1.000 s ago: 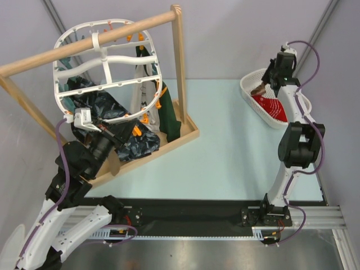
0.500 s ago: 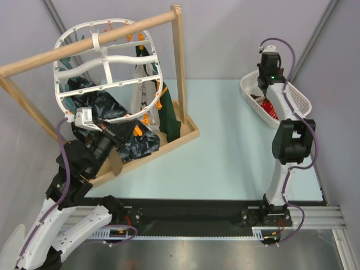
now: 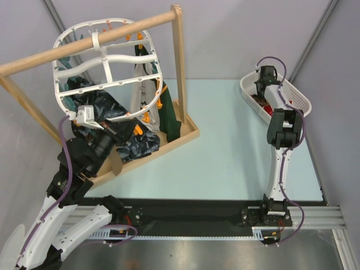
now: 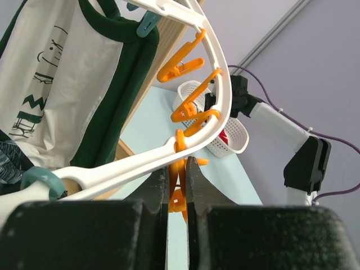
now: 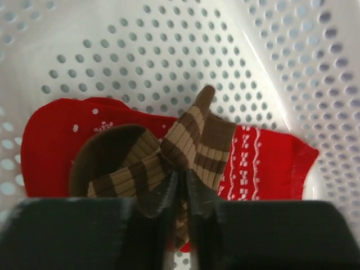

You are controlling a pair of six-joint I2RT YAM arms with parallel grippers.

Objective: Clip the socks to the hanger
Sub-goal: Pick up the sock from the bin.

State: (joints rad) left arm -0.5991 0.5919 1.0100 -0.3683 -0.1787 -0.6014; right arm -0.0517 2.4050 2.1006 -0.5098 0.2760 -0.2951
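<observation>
Right arm has dropped into the white perforated plastic basket [image 5: 169, 50]. Right gripper [image 5: 181, 188] fingers open over a fold of the brown cream-striped fabric sock [image 5: 188, 138], which lies on a red white-speckled sock [image 5: 50, 129]. Left gripper [image 4: 178, 169] fingers squeeze an orange plastic clip [image 4: 179, 197] on the white plastic lattice hanger [image 4: 124, 166].

Risk: a shallow pinch may slip on lifting, or snag the red sock.

Basket walls stand close; the pale blue table [image 3: 225, 140] lies open between basket and hanger.

From above, one camera spans the table [image 3: 225, 146]; all views share the basket [image 3: 301, 98].

Grey walls [image 3: 225, 39], pale blue tabletop [image 3: 225, 146], wooden rack [image 3: 180, 67]
</observation>
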